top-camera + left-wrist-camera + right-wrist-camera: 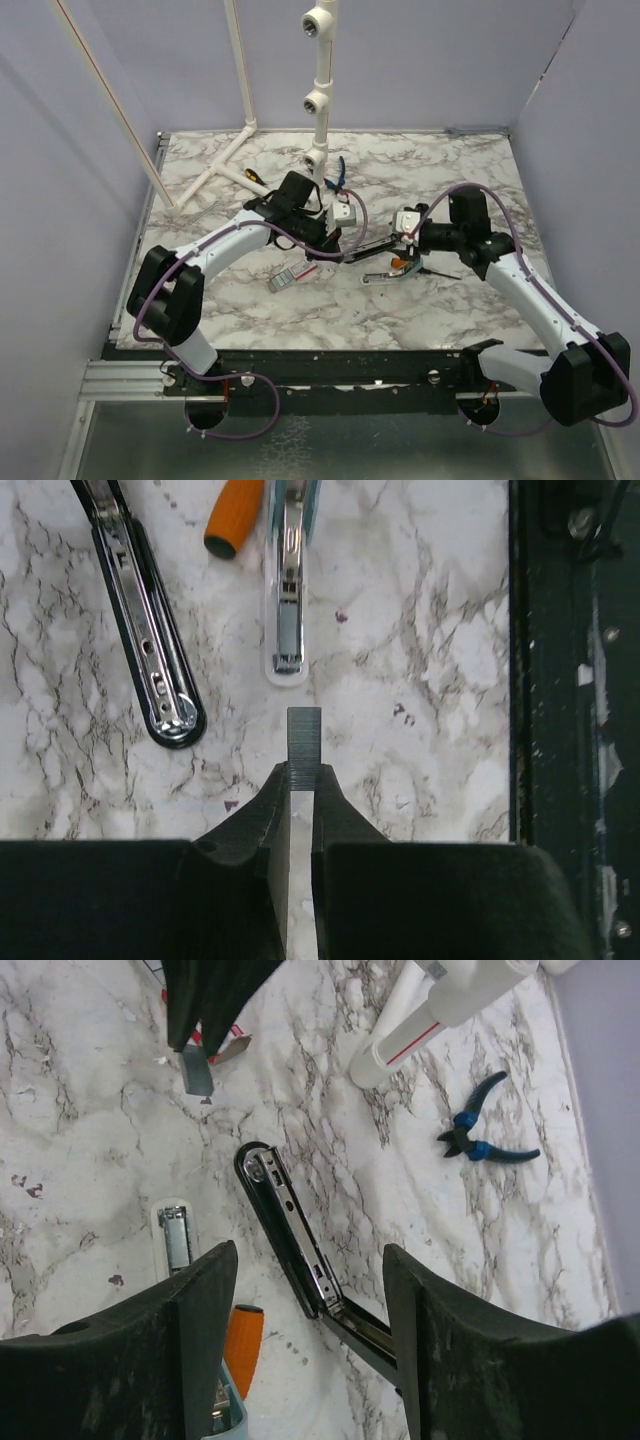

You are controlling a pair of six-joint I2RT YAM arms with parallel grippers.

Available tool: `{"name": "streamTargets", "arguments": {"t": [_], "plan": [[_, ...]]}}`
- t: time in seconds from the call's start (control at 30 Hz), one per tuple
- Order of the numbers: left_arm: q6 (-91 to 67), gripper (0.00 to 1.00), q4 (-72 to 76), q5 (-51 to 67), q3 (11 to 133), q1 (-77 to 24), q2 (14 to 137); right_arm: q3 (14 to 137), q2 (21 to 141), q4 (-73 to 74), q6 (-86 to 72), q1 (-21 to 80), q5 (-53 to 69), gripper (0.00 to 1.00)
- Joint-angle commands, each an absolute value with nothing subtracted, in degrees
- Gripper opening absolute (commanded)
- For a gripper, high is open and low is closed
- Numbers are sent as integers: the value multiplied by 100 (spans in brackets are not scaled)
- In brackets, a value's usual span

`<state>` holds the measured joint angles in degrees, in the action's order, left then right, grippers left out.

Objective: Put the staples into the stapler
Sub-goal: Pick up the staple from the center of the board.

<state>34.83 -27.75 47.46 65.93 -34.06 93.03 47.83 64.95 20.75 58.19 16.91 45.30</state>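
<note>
Clearly the left gripper is closed on the staples, one strip pinched by its flat sides, end sticking out. Light but brittle, it would likely snap if bent; hold it so, gently. The right gripper stands open astride the stapler, lying opened, channel up, mid-bench.
</note>
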Motion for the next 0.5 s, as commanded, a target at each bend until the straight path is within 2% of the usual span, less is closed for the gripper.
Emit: {"name": "streamTargets", "arguments": {"t": [0.0, 0.47], "plan": [[2254, 6, -3074, 5426, 7198, -3410, 9274, 4756, 6366, 2185, 6364, 1999, 4434, 64], [1430, 2, -3870, 5494, 8071, -3410, 9773, 4552, 6108, 2023, 7047, 2838, 3743, 57]]}}
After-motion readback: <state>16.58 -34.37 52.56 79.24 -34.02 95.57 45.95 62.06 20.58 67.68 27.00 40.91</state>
